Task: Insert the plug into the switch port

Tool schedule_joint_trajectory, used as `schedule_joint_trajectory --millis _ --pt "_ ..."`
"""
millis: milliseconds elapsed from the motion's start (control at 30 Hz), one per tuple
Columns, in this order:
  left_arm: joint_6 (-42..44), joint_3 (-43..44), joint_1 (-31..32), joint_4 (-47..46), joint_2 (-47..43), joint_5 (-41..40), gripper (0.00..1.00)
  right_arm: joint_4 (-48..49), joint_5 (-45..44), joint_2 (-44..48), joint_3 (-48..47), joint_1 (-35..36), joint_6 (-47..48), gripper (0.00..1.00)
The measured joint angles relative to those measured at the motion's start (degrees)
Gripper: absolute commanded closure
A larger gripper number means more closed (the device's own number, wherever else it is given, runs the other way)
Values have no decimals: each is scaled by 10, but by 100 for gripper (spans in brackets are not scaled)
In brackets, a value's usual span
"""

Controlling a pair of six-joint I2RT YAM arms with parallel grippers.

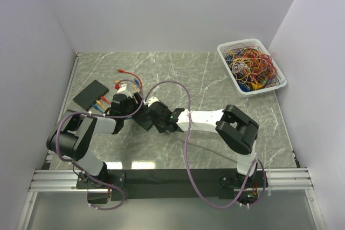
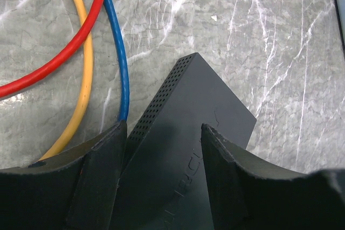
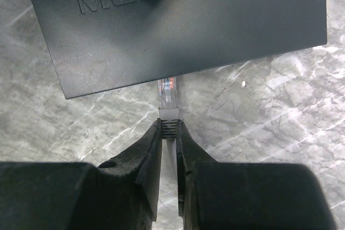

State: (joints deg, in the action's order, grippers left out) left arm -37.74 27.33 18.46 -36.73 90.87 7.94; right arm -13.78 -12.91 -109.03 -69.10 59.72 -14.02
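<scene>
The black switch (image 3: 178, 20), lettered MERCURY on top, lies on the marble table between both grippers and also shows as the switch (image 2: 183, 133). My left gripper (image 2: 161, 181) straddles one corner, its fingers (image 2: 97, 176) pressed to the perforated side and the top face. My right gripper (image 3: 169, 127) is shut on the white boot of a clear plug (image 3: 167, 92). The plug's tip reaches under the switch's near edge, and the port itself is hidden. From above, the grippers meet at the switch (image 1: 143, 120).
Red (image 2: 64, 52), yellow (image 2: 83, 79) and blue (image 2: 119, 63) cables curve just left of the switch. A second black switch (image 1: 90, 93) with cables plugged in lies at the far left. A white basket (image 1: 251, 66) of tangled cables stands at the back right.
</scene>
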Motion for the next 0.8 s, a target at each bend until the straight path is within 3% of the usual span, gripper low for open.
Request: schedule_joint_trajectory --millis 800 --pt "-4 0 -4 -23 16 11 39 5 -25 0 0 12 0 100"
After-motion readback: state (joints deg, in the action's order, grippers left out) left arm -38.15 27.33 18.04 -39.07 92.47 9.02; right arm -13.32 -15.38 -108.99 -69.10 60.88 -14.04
